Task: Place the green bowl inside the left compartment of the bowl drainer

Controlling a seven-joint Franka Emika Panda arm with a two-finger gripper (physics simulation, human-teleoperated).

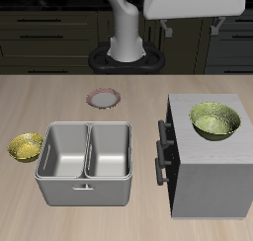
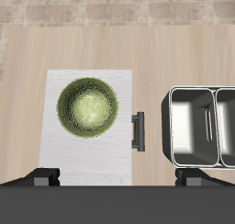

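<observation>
So I'm hanging high over the grey box (image 1: 210, 166) right now, and the green bowl (image 1: 217, 121) is sitting upright on the box's flat top, nothing touching it. My gripper (image 2: 117, 179) is parked well above the bowl, holding nothing, with the fingers (image 2: 44, 179) spread wide apart, wider than the bowl itself from what I'm seeing through the wrist view. The bowl drainer (image 1: 86, 193) is sitting just beside the box, on the side where the box's dark handles (image 1: 160, 151) are sticking out, and both its wells are looking empty. There's also a yellow bowl (image 1: 26, 146) on the far side of the drainer from the box, and a pink-rimmed plate (image 1: 104, 98) behind the drainer (neither is my problem, just not grabbing the wrong bowl). The way I'm reading it, the step in hand is the descent and grasp, and nothing of the task is done yet. What I'm thinking: come straight down over one side of the bowl's pale rim, one finger inside and one outside, and pinch the wall instead of trying to span the whole thing. The inside is looking shiny and dimpled, so I'm guessing it's slippery; I'd be closing firmly and lifting slowly, high enough to clear those handles before heading to the drainer's left compartment.
</observation>
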